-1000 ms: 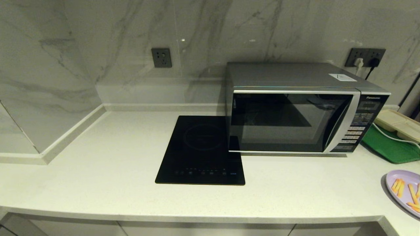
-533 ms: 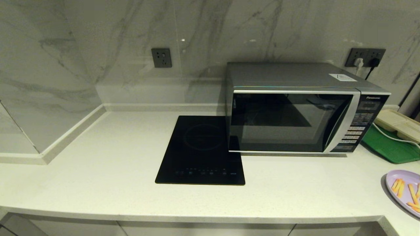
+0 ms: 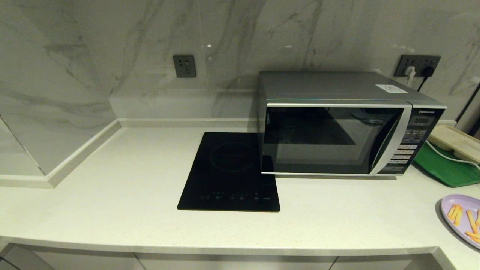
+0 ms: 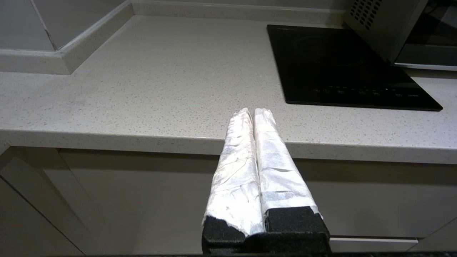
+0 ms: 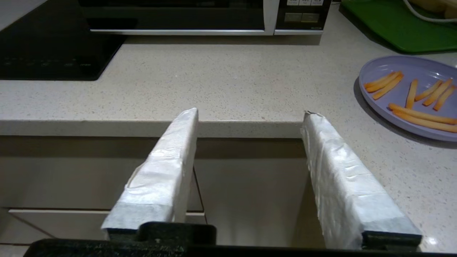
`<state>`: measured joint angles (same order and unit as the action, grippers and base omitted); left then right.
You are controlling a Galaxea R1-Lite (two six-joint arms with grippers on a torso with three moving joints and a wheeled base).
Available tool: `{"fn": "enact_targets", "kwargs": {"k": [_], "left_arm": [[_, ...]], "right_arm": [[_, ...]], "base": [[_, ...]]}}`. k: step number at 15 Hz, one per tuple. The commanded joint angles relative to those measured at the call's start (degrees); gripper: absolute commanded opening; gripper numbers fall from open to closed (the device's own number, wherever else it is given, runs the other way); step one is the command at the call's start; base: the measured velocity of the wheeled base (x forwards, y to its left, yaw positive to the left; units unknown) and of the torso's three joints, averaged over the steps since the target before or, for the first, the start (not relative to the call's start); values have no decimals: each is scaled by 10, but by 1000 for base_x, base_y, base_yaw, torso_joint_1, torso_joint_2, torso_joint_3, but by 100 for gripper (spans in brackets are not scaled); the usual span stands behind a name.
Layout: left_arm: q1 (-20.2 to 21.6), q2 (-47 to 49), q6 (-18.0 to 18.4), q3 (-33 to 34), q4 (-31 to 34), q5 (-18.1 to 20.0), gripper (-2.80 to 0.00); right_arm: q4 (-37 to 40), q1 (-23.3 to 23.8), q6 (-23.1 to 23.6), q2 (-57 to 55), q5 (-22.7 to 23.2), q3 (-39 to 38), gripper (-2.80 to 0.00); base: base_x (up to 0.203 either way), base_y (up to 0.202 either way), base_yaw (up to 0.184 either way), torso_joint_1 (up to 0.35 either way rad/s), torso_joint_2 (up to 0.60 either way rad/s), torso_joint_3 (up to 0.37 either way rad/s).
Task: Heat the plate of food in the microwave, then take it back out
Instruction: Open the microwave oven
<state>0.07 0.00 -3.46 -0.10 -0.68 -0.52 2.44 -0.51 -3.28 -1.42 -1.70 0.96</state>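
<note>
Head view: the microwave (image 3: 345, 123) is seen standing on the counter (image 3: 112, 195) against the marble wall, its door shut. A black cooktop (image 3: 230, 172) is set into the counter just beside it, on its left. The plate (image 3: 463, 217) with orange sticks is found at the counter's right front corner, well apart from the microwave and cut by the picture's edge. A green tray (image 3: 444, 168) is noted to the right of the microwave, with a beige tray (image 3: 455, 144) lying on it. Neither arm is seen in this view.

Left wrist view: the left claw (image 4: 254, 112) is held at the counter's front edge, its wrapped fingers pressed together, nothing between them.

Right wrist view: the right claw (image 5: 250, 114) is held at the counter's front edge, fingers spread wide and empty, with the plate (image 5: 410, 94) near it on the counter.
</note>
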Motion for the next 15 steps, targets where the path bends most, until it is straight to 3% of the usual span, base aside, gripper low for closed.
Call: {"fn": "enact_targets", "kwargs": {"k": [1,3,6,9,12,13,15], "left_arm": [[0,0,-1,0,0,0,-280],[0,0,-1,0,0,0,-280],[0,0,-1,0,0,0,-280],[0,0,-1,0,0,0,-280],[0,0,-1,0,0,0,-280],[0,0,-1,0,0,0,-280],[0,0,-1,0,0,0,-280]], "right_arm": [[12,0,-1,-24,-10,11,0],[25,0,-14,-69,-13,73,0],[32,0,-59,-247,-39,220,0],[33,0,6,-401,-104,343,0],[32,-8,65,-533,-246,443,0],[30,-22,69,-572,-306,471,0],[19,-62,48,-655,-384,505,0]], "base": [[0,0,0,0,0,0],[0,0,0,0,0,0],[0,0,0,0,0,0],[0,0,0,0,0,0],[0,0,0,0,0,0],[0,0,0,0,0,0],[0,0,0,0,0,0]]}}
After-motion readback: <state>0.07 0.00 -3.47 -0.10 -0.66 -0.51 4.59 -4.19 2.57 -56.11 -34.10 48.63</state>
